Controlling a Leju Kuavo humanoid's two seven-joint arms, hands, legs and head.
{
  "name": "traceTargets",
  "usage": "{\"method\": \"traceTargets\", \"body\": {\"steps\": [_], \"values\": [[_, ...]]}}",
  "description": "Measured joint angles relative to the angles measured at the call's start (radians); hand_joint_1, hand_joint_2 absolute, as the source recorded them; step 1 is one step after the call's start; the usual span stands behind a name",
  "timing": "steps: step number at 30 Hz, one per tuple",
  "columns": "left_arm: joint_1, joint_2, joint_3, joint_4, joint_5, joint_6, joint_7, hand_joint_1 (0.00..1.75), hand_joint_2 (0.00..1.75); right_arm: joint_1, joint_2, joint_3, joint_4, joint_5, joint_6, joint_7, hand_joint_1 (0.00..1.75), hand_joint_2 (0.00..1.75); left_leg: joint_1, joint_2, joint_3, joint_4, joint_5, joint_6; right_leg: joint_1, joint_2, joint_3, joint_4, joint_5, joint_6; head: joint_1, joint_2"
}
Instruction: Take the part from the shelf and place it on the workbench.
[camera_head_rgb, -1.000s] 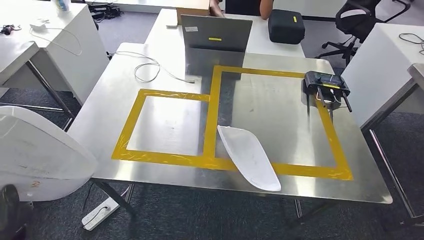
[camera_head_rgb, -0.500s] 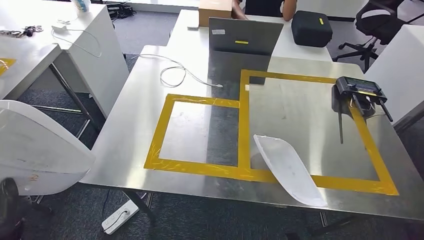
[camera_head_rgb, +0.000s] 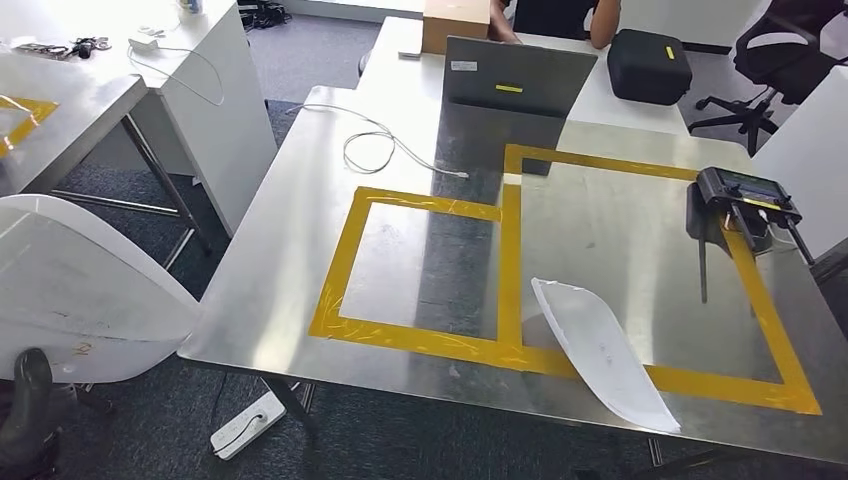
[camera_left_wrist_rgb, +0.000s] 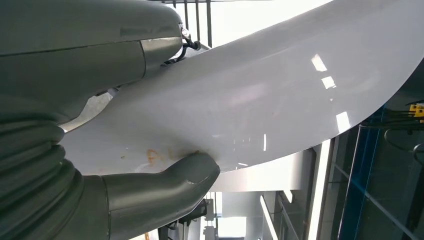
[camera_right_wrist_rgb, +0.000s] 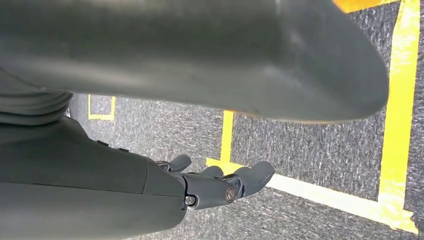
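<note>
I take the steel workbench (camera_head_rgb: 300, 250) as my landmark. A large white curved part (camera_head_rgb: 80, 290) sits off its left edge, a dark hand (camera_head_rgb: 25, 410) below it. A smaller white part (camera_head_rgb: 603, 353) lies on the workbench's near edge, across the yellow tape outline (camera_head_rgb: 505, 265). A black controller (camera_head_rgb: 745, 195) rests at its right side, a white cable (camera_head_rgb: 375, 145) near its far-left corner.

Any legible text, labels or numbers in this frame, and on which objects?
None can be read.
White sticker on the upright grey panel: too small.
Yellow label on that panel: blurred.
Orange marks on the large white curved part held by the left hand: illegible.
</note>
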Motion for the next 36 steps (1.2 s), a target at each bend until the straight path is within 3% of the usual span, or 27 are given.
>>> {"method": "traceTargets", "body": {"steps": [5, 21, 28, 31, 33, 35, 36], "values": [[0.003, 0.006, 0.000, 0.002, 0.002, -0.002, -0.003, 1.75, 1.75, 0.000, 0.000, 0.000, 0.000, 0.000, 0.001, -0.002, 0.00, 0.00, 0.000, 0.000, 0.010, -0.007, 0.004, -0.005, 0.001, -0.001, 0.000, 0.009, -0.003, 0.004, 0.000, 0.000], [0.003, 0.014, -0.003, 0.014, 0.017, -0.002, -0.007, 1.75, 1.75, 0.001, 0.002, -0.006, 0.000, -0.009, 0.005, 0.000, 0.00, 0.00, -0.002, -0.002, 0.017, -0.012, 0.010, -0.014, 0.000, 0.000, -0.007, 0.026, -0.007, -0.003, 0.000, 0.000], [0.007, 0.019, -0.004, 0.013, 0.017, 0.009, -0.011, 1.75, 1.75, 0.001, 0.004, -0.008, 0.000, -0.006, 0.016, -0.001, 0.00, 0.00, -0.010, -0.002, 0.011, -0.003, 0.004, -0.004, -0.006, 0.000, -0.007, 0.020, -0.004, 0.005, -0.001, 0.000], [0.011, 0.027, -0.004, 0.008, 0.018, 0.009, -0.016, 1.75, 1.75, 0.000, 0.007, -0.008, 0.000, -0.001, 0.017, -0.003, 0.00, 0.00, -0.009, 0.004, 0.015, -0.015, 0.009, 0.012, -0.010, -0.002, -0.006, 0.018, -0.006, 0.012, 0.002, 0.000], [0.013, 0.030, -0.004, 0.003, 0.018, 0.009, -0.020, 1.75, 1.75, 0.000, 0.008, -0.008, 0.000, 0.001, 0.016, -0.004, 0.00, 0.00, -0.009, 0.015, 0.022, -0.030, 0.015, 0.026, -0.003, -0.011, -0.047, 0.101, -0.049, -0.001, 0.007, 0.000], [0.018, 0.031, -0.003, 0.002, 0.018, 0.008, -0.024, 1.75, 1.75, 0.000, 0.007, -0.008, 0.000, 0.003, 0.016, -0.004, 0.00, 0.00, -0.019, 0.029, 0.024, -0.032, 0.014, 0.034, 0.016, -0.018, -0.136, 0.264, -0.117, -0.020, 0.008, 0.000], [0.021, 0.032, -0.003, 0.002, 0.018, 0.008, -0.025, 1.75, 1.75, 0.001, 0.007, -0.008, 0.000, 0.005, 0.016, -0.005, 0.00, 0.00, -0.025, 0.037, 0.023, -0.031, 0.012, 0.036, 0.026, -0.018, -0.176, 0.329, -0.134, -0.029, 0.009, 0.000]]}}
